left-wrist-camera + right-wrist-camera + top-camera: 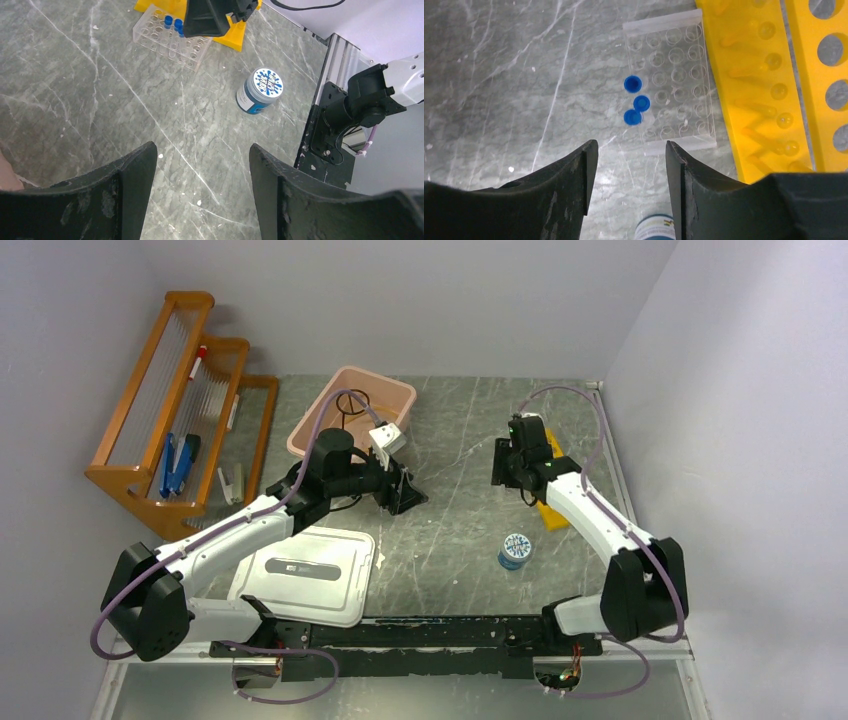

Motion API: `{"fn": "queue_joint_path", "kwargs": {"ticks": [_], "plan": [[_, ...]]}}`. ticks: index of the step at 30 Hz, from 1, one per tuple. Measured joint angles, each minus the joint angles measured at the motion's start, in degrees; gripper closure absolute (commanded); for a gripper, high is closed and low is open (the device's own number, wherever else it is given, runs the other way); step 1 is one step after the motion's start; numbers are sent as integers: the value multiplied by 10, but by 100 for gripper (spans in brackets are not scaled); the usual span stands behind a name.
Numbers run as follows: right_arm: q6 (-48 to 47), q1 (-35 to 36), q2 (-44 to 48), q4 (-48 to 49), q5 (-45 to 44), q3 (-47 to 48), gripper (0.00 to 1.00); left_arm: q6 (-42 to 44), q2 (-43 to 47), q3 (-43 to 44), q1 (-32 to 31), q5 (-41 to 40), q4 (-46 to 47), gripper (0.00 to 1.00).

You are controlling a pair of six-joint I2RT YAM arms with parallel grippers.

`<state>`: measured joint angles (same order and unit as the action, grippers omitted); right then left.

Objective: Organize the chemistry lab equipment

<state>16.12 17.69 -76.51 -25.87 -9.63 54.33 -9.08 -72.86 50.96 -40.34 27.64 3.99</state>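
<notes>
Three tiny blue-capped vials [641, 103]: stood upright in a clear plastic well tray [679, 75], bunched along its left edge, just ahead of the right gripper [631, 150].
State of the right gripper: fingers spread, nothing between them, hanging above the tray's near edge.
Over at the left gripper [202, 155]: spread wide as well, and empty, with only the bare grey marble table [75, 90] beneath it.
Off to the right of the right gripper, the yellow plastic tube rack [749, 90]: lay hard against the tray; whether the two touched could not be told.
Just behind the right gripper, the round blue jar [260, 90]: stood on its own, to the right of the left gripper.
Risk, crowding: the vials sat so close together that a finger coming down for one could catch its neighbour and tip it.
Risk, light tray: a glancing touch could shove the tray sideways or lift it along with a vial.
Risk, arms: the right gripper hung to the right of the left one, so a reach that way could clip it.
</notes>
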Motion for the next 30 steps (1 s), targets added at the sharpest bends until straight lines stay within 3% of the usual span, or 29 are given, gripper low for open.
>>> {"fn": "queue_joint_path", "kwargs": {"ticks": [8,14,22,30], "plan": [[17,0,-66,24,-34,27,45,-4,0,0,0,-7,-1,28],[23,0,-95,30,-48,33,53,-4,0,0,0,-9,-4,28],[30,0,-105,45,-58,32,54,-6,0,0,0,-10,-4,28],[37,0,-109,50,-69,32,61,-6,0,0,0,-11,-4,28]]}}
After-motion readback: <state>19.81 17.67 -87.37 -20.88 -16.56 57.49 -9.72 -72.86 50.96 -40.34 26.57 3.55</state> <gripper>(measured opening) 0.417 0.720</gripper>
